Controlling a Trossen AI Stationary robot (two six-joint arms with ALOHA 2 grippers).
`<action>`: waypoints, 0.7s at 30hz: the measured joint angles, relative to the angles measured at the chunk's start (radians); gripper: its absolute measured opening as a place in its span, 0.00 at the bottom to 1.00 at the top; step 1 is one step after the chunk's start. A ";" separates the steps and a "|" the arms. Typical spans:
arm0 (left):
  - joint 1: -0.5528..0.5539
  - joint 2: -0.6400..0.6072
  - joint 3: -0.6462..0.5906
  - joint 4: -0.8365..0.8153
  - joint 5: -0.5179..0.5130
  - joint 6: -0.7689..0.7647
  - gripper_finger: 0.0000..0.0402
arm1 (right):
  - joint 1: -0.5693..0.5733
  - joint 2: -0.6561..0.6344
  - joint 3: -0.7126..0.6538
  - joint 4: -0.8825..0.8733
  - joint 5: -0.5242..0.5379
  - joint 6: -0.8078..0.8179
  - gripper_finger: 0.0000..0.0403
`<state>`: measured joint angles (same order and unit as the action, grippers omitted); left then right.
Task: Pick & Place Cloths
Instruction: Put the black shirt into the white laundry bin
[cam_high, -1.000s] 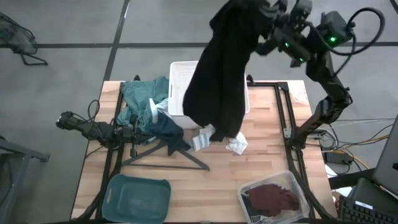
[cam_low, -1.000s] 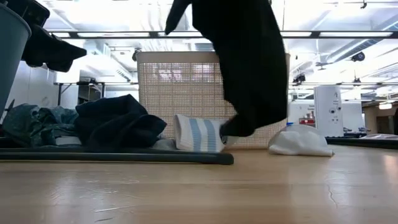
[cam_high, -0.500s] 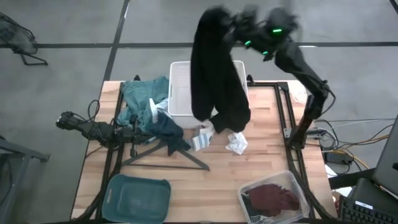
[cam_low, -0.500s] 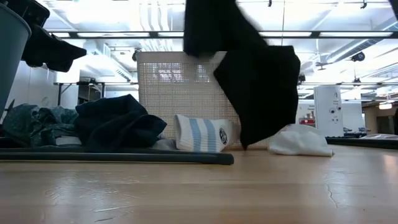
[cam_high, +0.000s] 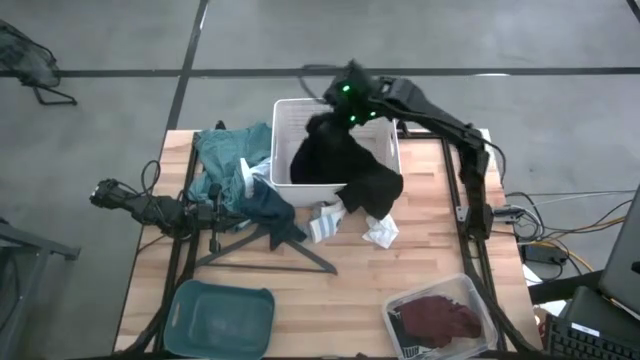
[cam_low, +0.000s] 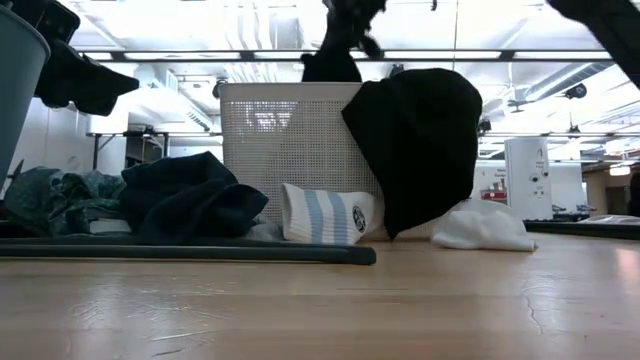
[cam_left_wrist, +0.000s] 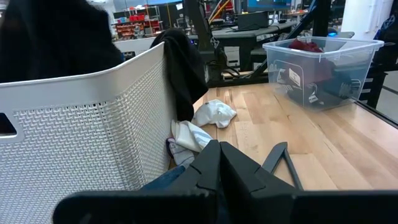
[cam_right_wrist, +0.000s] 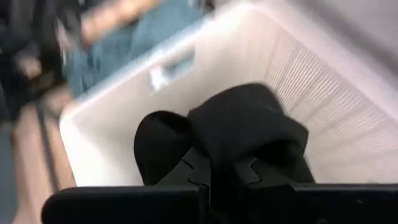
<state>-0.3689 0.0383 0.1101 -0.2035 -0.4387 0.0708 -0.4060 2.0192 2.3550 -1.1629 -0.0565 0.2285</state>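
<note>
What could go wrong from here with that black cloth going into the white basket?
1. Part of the black cloth drapes over the rim of the white perforated basket toward the table; if the right gripper, shut on it, lets go now, it may slide out.
2. The hanging end lies against the small white rag and could drag it if pulled.
3. The left gripper waits shut near the basket.

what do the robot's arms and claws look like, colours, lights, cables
Both arms are dark, near black, built of slim jointed links. The right arm carries small green lights near its wrist, just behind the right claw. The left arm is matte black with thin black cables looping beside it. The left claw has two dark, angular, tapering fingers.
</note>
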 joint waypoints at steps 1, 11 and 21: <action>-0.001 0.000 0.000 0.000 0.000 0.000 0.03 | 0.000 0.019 0.000 -0.037 -0.029 -0.001 0.02; 0.000 0.000 0.000 0.000 0.000 0.000 0.03 | 0.006 0.173 -0.001 -0.229 -0.086 0.018 0.20; 0.000 0.000 0.000 0.000 0.000 0.000 0.03 | 0.013 0.089 -0.001 -0.221 -0.079 -0.016 0.57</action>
<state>-0.3691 0.0383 0.1101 -0.2035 -0.4389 0.0708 -0.3934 2.1085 2.3544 -1.3839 -0.1359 0.2129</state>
